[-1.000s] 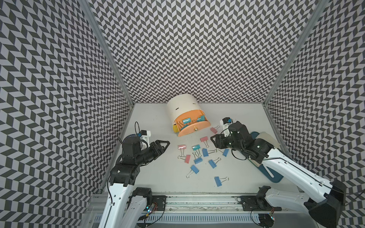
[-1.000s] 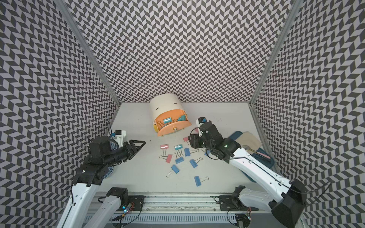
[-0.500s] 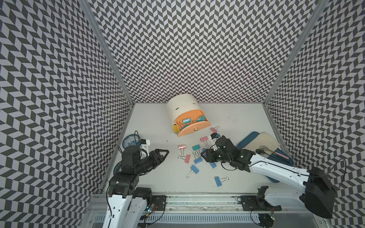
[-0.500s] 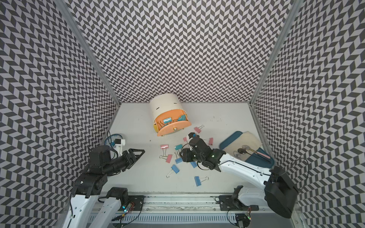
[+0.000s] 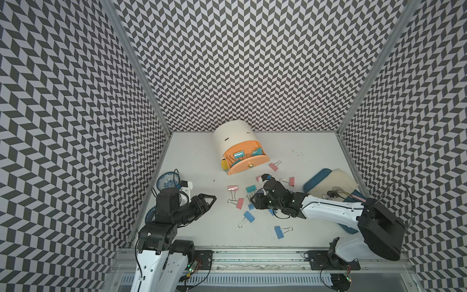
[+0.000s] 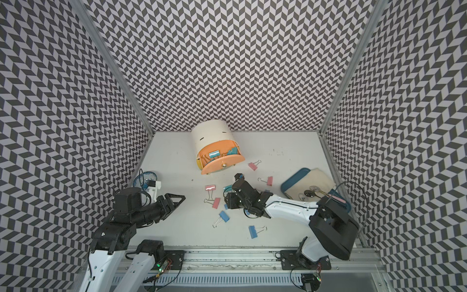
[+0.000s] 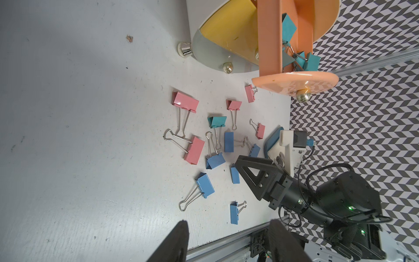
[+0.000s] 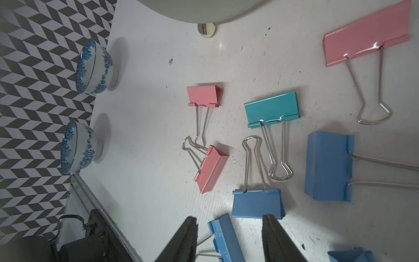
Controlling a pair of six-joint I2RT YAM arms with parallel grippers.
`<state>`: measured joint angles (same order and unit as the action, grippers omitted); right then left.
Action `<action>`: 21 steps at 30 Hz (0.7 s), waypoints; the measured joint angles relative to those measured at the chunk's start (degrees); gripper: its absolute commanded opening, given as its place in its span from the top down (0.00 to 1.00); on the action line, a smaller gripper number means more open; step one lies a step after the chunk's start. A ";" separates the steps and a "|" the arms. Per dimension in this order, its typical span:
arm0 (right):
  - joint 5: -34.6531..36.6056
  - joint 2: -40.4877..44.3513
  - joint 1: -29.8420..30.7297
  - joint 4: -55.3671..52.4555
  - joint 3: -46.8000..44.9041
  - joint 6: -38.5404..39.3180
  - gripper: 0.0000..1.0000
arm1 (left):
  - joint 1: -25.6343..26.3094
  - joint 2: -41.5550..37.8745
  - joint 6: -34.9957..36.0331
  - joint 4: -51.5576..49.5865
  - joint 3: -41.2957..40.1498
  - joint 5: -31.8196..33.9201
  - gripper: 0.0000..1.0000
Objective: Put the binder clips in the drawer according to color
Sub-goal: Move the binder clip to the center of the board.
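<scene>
Lying flat on the counter (image 5: 202,156) is the blue clip (image 8: 223,240) under inspection: a folded blue metal body with two thin silver wire handles, sitting between the two fingers (image 8: 188,238) of the right claw (image 8: 229,221). In the right wrist view its body is running roughly along the line of the fingers, slightly skewed, and its handles are sticking out sideways toward one finger. The jaws are standing spread, a gap showing on either side of the body; nothing is being pinched. A second blue clip (image 8: 257,204) is lying just ahead of the other fingertip (image 8: 272,226), near enough that, in my judgement, it is risking a nudge when the jaws come together.

The right arm is sitting plainly nearer. The left claw (image 5: 207,200) is hanging well apart, over the bare left side of the counter, its jaws also spread and holding nothing.

Around the target the other binder clips (image 7: 193,150) are lying scattered: a teal one (image 8: 272,108), several pink (image 8: 205,96) and more blue (image 8: 327,166), some with handles crossing. Beyond them the orange drawer (image 5: 261,162) is standing pulled out of its round white cabinet (image 5: 232,136), with teal clips (image 5: 238,154) showing inside. Judgement: the blue clip is not belonging there, so the carry is calling for a different drawer; a yellow one (image 7: 229,29) is showing beneath, and whether it is open I cannot tell. Two patterned bowls (image 8: 95,68) are standing at the counter's left edge, clear of the work.
</scene>
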<state>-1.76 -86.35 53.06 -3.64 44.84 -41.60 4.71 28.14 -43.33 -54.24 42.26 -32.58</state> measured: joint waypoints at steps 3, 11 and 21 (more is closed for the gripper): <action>0.79 -2.03 0.02 0.70 0.13 0.13 0.49 | 0.00 0.13 0.66 -0.74 0.46 -0.11 0.40; 2.21 -6.49 0.07 1.38 2.75 0.68 0.49 | 0.00 0.76 2.27 -2.14 0.96 -0.20 0.40; 3.26 -10.67 0.07 2.75 5.49 1.49 0.50 | 0.00 0.74 3.23 -4.55 2.01 -0.11 0.40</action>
<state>1.50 -97.01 53.12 -0.89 50.33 -40.12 4.71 28.88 -40.10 -58.78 44.27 -32.69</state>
